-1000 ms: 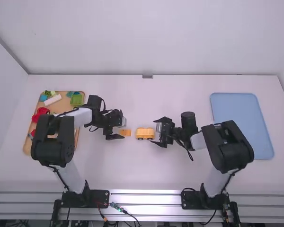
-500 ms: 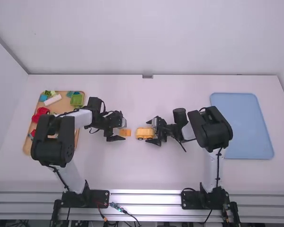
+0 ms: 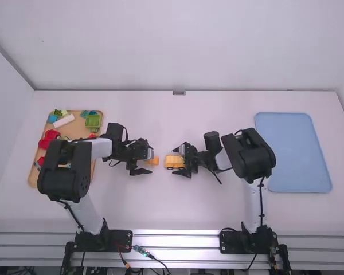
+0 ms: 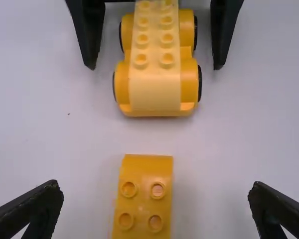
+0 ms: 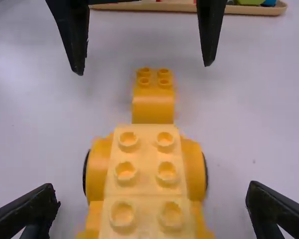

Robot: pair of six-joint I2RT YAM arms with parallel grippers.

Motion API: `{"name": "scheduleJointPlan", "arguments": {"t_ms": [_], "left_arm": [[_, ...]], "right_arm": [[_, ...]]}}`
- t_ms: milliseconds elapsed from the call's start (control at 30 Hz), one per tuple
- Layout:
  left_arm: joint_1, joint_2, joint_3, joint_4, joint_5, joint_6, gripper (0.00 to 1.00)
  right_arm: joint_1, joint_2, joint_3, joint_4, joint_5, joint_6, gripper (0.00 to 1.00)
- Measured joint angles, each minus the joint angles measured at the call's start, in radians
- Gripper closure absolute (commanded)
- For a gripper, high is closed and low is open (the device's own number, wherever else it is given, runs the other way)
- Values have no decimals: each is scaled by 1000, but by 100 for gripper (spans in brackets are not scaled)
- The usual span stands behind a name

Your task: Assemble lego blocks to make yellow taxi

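White tabletop [image 3: 132, 200] below, centre the wide-spread left gripper [image 4: 155, 191] squarely on the curved yellow plastic brick [image 4: 143, 172], then brace the wheeled yellow plastic car [image 4: 155, 89] with the unclosed right gripper [image 5: 150, 193].

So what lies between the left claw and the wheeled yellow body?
A small yellow block, studs up, lies at the left claw, with bare table between it and the wheeled body, as the left wrist view shows.

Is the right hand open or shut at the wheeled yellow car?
Open. The right hand has its fingers wide apart, one each side of the yellow car, with table showing between each finger and it.
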Motion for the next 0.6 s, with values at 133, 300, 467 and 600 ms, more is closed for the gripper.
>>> {"name": "scheduleJointPlan", "arguments": {"t_ms": [133,300,467,600], "left_arm": [[-7,0,-28,71,4,-52,1],[-7,0,-30,144,3,-152,1],[-8,0,-26,144,-5,-188,0],[-8,5,-6,143,-10,-202,8]], "right_arm": [[31,0,-2,9,39,27,3],[27,0,-2,8,46,48,2],[27,0,-2,13,51,55,3],[27,0,1,-10,50,56,9]]}}
